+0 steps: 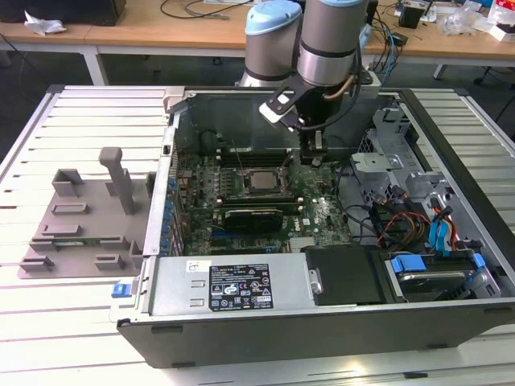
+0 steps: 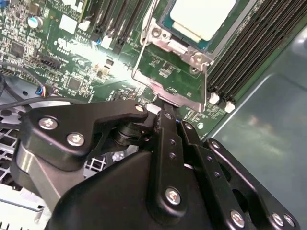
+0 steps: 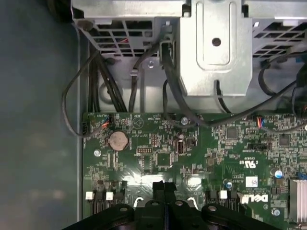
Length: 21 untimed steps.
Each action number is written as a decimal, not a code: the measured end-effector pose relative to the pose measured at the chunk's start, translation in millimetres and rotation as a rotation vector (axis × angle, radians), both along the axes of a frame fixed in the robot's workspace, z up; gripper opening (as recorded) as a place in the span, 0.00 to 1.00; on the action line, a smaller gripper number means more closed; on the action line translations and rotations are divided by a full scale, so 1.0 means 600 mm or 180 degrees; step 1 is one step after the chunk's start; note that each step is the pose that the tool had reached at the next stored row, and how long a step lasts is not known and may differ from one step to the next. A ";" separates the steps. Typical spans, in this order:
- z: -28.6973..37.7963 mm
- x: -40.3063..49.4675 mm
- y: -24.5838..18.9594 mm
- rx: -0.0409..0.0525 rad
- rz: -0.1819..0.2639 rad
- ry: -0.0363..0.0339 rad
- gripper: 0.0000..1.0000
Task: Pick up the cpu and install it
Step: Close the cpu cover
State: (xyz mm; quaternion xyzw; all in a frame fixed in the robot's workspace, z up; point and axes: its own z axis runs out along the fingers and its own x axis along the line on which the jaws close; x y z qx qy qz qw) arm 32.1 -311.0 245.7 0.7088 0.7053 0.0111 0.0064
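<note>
Open PC case (image 1: 282, 334); mobo (image 3: 192, 148) inside. Gripper (image 3: 164, 186) hovers just beside the socket (image 2: 154, 32), fingers together, empty. Load plate (image 2: 170, 79) prob. unlatched, not yet shut. Cpu (image 2: 204, 17) sits in socket: placing looks done; clamping wants a square, gentle press.

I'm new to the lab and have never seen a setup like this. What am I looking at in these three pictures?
A robot arm reaches into an open computer case lying on a slatted table. The exterior view comes from a camera off the arm; both wrist views come from cameras riding on it, looking past its black gripper at the green motherboard. The gripper is shut, with nothing seen in it. The cpu, a silvery square, sits in its socket on that motherboard. A grey tray lies at the exterior view's left.
</note>
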 end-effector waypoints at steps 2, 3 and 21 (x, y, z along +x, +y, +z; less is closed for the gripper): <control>0.000 -0.009 0.0039 0.0000 -0.0008 -0.0009 0.11; 0.000 -0.014 0.0051 0.0000 -0.0012 -0.0016 0.11; -0.002 -0.046 0.0069 0.0000 -0.0020 -0.0030 0.11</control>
